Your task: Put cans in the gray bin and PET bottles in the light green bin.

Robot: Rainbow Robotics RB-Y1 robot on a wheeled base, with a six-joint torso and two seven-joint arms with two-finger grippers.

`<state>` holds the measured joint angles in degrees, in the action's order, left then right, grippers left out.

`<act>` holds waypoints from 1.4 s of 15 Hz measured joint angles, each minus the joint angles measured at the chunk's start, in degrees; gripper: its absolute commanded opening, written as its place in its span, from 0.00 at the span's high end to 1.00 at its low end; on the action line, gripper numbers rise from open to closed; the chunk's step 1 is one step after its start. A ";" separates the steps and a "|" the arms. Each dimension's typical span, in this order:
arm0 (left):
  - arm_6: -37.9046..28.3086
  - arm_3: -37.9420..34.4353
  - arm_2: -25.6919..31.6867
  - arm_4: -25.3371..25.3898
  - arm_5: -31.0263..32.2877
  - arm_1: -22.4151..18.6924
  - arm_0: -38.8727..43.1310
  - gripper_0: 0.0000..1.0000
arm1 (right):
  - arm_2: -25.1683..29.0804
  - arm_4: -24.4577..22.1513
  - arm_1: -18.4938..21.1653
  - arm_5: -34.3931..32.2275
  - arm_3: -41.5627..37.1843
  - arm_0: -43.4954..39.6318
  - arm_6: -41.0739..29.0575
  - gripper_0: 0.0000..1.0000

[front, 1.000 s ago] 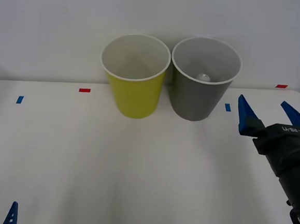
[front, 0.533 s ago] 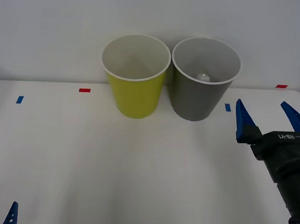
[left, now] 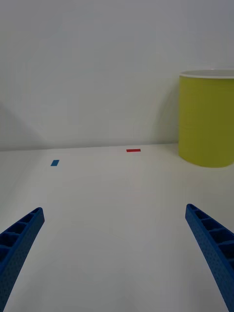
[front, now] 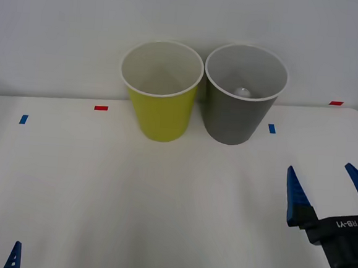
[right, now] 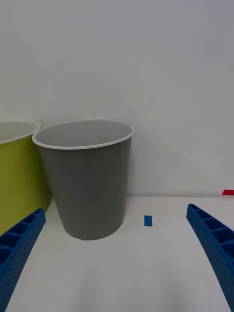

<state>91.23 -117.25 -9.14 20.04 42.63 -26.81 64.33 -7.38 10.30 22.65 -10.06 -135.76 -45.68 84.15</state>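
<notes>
The white desk (front: 161,201) carries two bins standing upright at its back edge against the wall. The gray bin (front: 242,108) stands straight ahead of the right gripper (front: 329,189), well apart from it; the light green bin (front: 161,105) stands just beside the gray one, on its far side from that gripper. A blue tape mark (front: 272,128) lies flat between the right gripper and the gray bin. A red tape mark (front: 100,108) and another blue mark (front: 23,119) lie ahead of the left gripper (left: 117,263).
</notes>
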 measured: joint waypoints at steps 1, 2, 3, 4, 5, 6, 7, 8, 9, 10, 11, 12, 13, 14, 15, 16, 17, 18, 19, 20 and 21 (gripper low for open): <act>0.00 0.00 0.00 0.00 0.00 0.00 0.00 0.00 | -0.45 0.07 0.30 -1.62 0.00 -1.90 1.38 0.00; 0.00 0.01 0.00 0.00 0.00 0.00 0.00 0.00 | -1.04 0.26 0.39 -3.03 -0.01 -3.69 3.86 0.00; 0.00 0.00 0.00 0.00 0.00 0.00 0.00 0.00 | -1.84 0.54 0.38 -4.48 0.02 -5.85 5.73 0.00; 0.00 0.00 0.00 0.00 0.00 0.00 0.00 0.00 | -2.64 0.80 0.30 -5.90 0.02 -8.38 7.39 0.00; 0.00 0.00 0.00 0.00 0.00 0.00 0.00 0.00 | -3.51 1.13 0.20 -7.24 0.01 -10.65 9.07 0.00; 0.00 0.01 0.00 0.00 0.00 0.00 0.00 0.00 | -4.39 1.50 0.13 -8.67 0.01 -12.55 10.24 0.00; 0.00 0.01 0.00 0.00 0.00 0.00 0.00 0.00 | -5.21 1.85 0.09 -10.04 0.06 -14.22 10.59 0.00; 0.00 0.01 0.00 0.00 0.00 0.00 0.00 0.00 | -5.93 2.19 0.09 -11.70 0.61 -15.34 10.63 0.00; 0.00 0.01 0.00 0.00 0.00 0.00 0.00 0.00 | -6.54 2.43 0.08 -14.32 2.04 -15.67 10.56 0.00; 0.00 0.01 0.00 0.00 0.00 0.00 0.00 0.00 | -7.11 2.61 0.24 -17.53 4.69 -15.79 10.47 0.00; 0.00 0.01 0.00 0.00 0.00 0.00 0.00 0.00 | -7.56 2.72 0.63 -19.46 6.32 -16.04 10.40 0.00; 0.00 0.01 0.00 0.00 0.00 0.00 0.00 0.00 | -7.97 2.77 1.14 -20.30 6.50 -16.64 10.37 0.00; 0.00 0.01 0.00 0.00 0.00 0.00 0.00 0.00 | -8.44 2.79 1.55 -21.30 6.50 -17.35 10.34 0.00; 0.00 0.01 0.00 0.00 0.00 0.00 0.00 0.00 | -8.80 2.79 1.76 -21.97 6.49 -17.91 10.29 0.00; 0.00 0.01 0.00 0.00 0.00 0.00 0.00 0.00 | -9.07 2.70 1.83 -22.37 6.49 -18.24 10.27 0.00; 0.00 0.01 0.00 0.00 0.00 0.00 0.00 0.00 | -9.28 2.52 1.84 -22.67 6.48 -18.36 10.27 0.00; 0.00 0.01 0.00 0.00 0.00 0.00 0.00 0.00 | -9.42 2.35 1.83 -22.89 6.48 -18.49 10.24 0.00; 0.00 0.01 0.00 0.00 0.00 0.00 0.00 0.00 | -9.47 2.26 1.85 -22.98 6.48 -18.66 10.18 0.00; 0.00 0.01 0.00 0.00 0.00 0.00 0.00 0.00 | -9.49 2.22 1.86 -23.04 6.48 -18.82 10.12 0.00; 0.00 0.01 0.00 0.00 0.00 0.00 0.00 0.00 | -9.50 2.21 1.86 -23.07 6.48 -18.89 10.10 0.00; 0.00 0.01 0.00 0.00 0.00 0.00 0.00 0.00 | -9.50 2.20 1.87 -23.08 6.48 -18.91 10.09 0.00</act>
<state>91.23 -117.25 -9.14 20.04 42.63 -26.81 64.34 -16.88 12.50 24.51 -33.14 -129.28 -64.59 94.24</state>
